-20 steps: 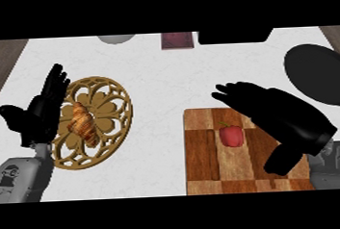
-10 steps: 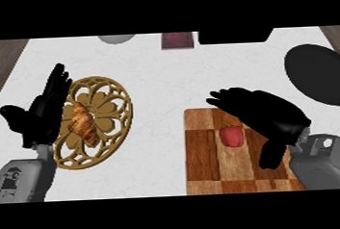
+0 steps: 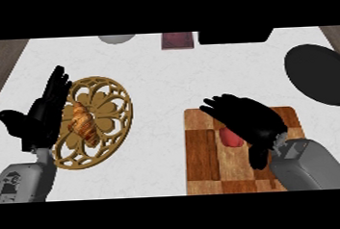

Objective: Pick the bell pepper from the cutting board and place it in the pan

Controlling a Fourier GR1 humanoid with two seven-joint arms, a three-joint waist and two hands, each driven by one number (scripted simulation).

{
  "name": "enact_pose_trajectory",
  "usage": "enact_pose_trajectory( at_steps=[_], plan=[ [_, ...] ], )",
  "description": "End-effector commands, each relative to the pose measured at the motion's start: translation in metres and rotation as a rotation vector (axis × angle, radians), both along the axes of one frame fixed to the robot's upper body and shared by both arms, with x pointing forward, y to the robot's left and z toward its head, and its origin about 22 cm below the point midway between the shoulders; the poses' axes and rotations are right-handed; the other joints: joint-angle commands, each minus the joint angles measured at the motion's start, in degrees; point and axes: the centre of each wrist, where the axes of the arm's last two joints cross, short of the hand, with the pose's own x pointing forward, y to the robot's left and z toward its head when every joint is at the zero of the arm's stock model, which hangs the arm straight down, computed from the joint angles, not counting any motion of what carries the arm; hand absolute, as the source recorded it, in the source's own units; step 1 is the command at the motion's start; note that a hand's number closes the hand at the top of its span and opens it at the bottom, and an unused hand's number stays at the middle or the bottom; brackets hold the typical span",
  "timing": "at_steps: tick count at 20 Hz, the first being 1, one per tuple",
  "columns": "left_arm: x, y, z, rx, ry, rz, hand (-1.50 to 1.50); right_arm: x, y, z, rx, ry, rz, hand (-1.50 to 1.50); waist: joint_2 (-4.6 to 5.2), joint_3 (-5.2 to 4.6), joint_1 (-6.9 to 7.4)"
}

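A red bell pepper [image 3: 231, 138] lies on the wooden cutting board [image 3: 203, 158] at the lower right, partly hidden by my right hand [image 3: 246, 120]. That hand hovers right over the pepper with its fingers spread and slightly bent toward the left; it holds nothing. The black pan [image 3: 322, 80] sits at the right edge, up and to the right of the board. At the left, my left hand [image 3: 39, 119] rests open with fingers up.
A gold openwork trivet [image 3: 101, 120] with a croissant [image 3: 82, 124] lies beside the left hand. Along the back edge stand a grey bowl [image 3: 117, 39], a dark red box [image 3: 178, 40] and a black object [image 3: 235, 35].
My right hand and forearm have moved left and down over the cutting board, now covering more of the bell pepper. The left hand has stayed nearly still.
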Motion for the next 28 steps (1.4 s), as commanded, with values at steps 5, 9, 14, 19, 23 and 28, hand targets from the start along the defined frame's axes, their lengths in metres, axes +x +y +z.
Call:
enact_pose_trajectory(
  at_steps=[5,9,14,19,23,28],
  plan=[
    [0.001,-0.002,0.003,-0.001,-0.002,0.009,0.00,0.014,0.008,-0.005,-0.179,-0.005,-0.023,-1.50,0.01,-0.01,-0.02],
    [0.001,-0.009,0.012,-0.008,0.008,0.014,0.00,0.010,0.034,-0.013,-0.201,-0.044,-0.031,-1.50,-0.01,0.00,0.04],
    [-0.004,0.000,-0.003,-0.005,-0.001,0.000,0.00,0.015,0.006,-0.054,-0.198,0.002,-0.021,-1.50,0.05,0.00,-0.02],
    [0.009,-0.003,0.001,0.012,-0.004,0.003,0.00,0.022,0.014,-0.034,-0.253,-0.015,-0.031,-1.50,0.03,-0.01,-0.23],
    [0.009,0.021,0.002,0.000,-0.003,0.005,0.00,0.022,0.024,-0.062,-0.263,0.020,-0.028,-1.50,0.04,-0.01,-0.11],
    [-0.009,0.002,-0.008,-0.004,-0.007,0.006,0.00,0.034,-0.001,-0.064,-0.281,0.057,-0.045,-1.50,0.00,0.00,0.07]
  ],
)
